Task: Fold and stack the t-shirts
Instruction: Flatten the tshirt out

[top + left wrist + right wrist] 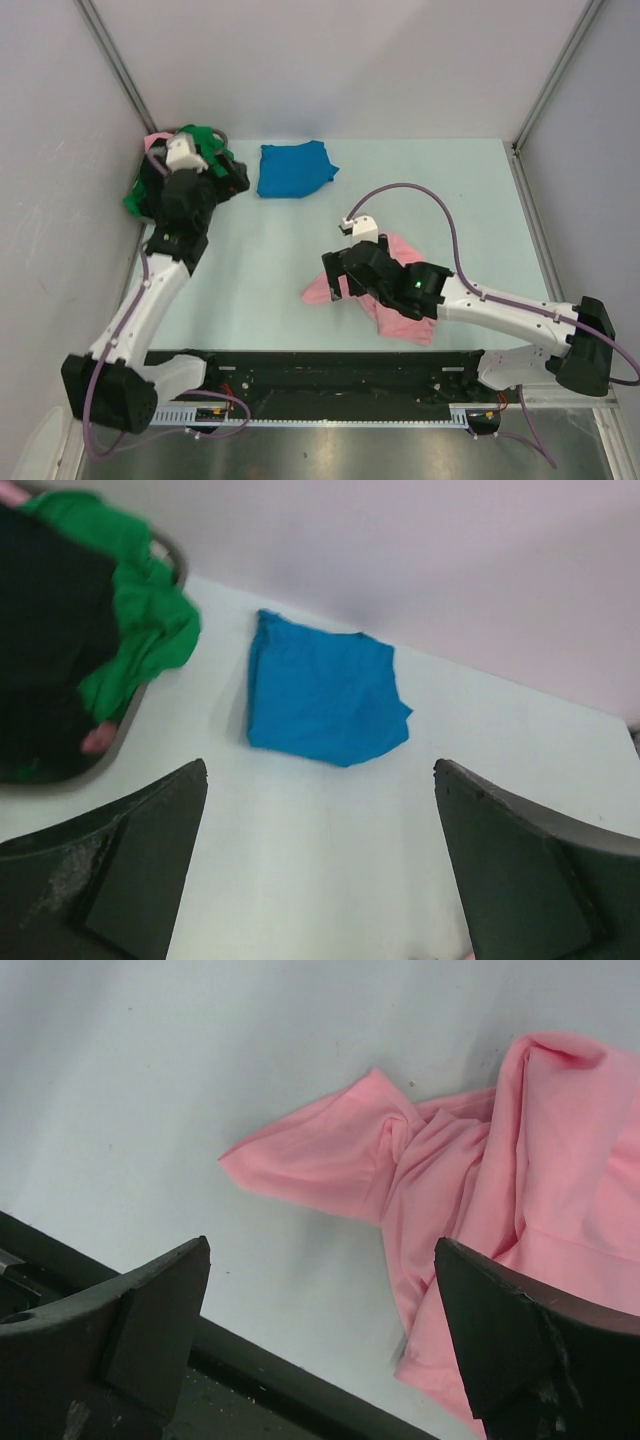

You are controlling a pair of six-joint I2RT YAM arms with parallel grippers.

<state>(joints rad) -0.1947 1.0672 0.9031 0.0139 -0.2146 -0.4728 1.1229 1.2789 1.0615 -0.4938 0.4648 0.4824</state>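
A crumpled light pink t-shirt [404, 324] [470, 1170] lies on the table at the near right. My right gripper [341, 277] [320, 1243] hovers open over its left edge, with nothing between the fingers. A folded bright blue t-shirt [295, 168] [325, 695] lies flat at the back centre. The green t-shirt [134, 197] [145, 630] and the black t-shirt [50, 600] are heaped in the grey basket [128, 723] at the back left. Beside the basket, my left gripper [236, 178] [320, 766] is open and empty, facing the blue t-shirt.
A black rail [330, 366] [250, 1370] runs along the table's near edge, just below the right gripper. Bits of pink cloth [98, 738] show in the basket. Pale walls close in the table at the back and on both sides.
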